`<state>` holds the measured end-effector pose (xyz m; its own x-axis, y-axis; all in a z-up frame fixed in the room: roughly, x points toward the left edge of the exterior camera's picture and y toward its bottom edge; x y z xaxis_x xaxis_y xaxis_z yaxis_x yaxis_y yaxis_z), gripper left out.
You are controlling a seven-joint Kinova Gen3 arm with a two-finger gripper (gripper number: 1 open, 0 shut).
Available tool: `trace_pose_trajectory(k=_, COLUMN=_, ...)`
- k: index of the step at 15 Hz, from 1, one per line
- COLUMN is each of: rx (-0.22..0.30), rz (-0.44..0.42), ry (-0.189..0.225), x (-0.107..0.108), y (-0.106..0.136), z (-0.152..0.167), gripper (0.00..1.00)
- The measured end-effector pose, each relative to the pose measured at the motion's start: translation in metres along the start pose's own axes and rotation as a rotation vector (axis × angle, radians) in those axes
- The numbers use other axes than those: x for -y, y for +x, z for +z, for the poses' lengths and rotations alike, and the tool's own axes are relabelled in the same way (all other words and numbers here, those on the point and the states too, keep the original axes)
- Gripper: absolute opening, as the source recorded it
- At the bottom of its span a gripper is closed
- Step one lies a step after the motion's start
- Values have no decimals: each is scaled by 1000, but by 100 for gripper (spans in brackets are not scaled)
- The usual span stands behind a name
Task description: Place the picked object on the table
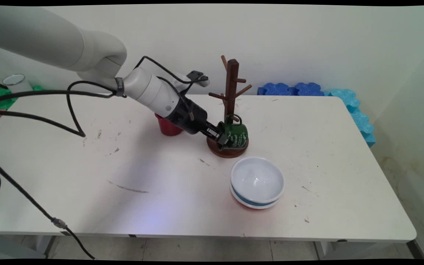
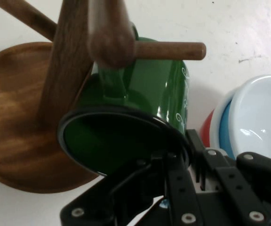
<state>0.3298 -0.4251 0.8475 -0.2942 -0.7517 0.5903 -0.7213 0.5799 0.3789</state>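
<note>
Hand [image 1: 222, 138] clamped on green mug's [image 1: 236, 135] rim (handle by a peg) at wooden mug tree [image 1: 230, 95], near stacked bowls [image 1: 257, 182].

The green mug [image 1: 236, 135] carries white script lettering on its side, with curly flourishes beside it; the words are too small to read. No other text, number or label shows anywhere.
</note>
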Motion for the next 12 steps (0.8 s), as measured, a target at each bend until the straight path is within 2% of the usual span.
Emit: trace_pose_trajectory(k=12, rx=-7, rz=45, ry=-24, x=-9, y=6, z=-10, gripper=0)
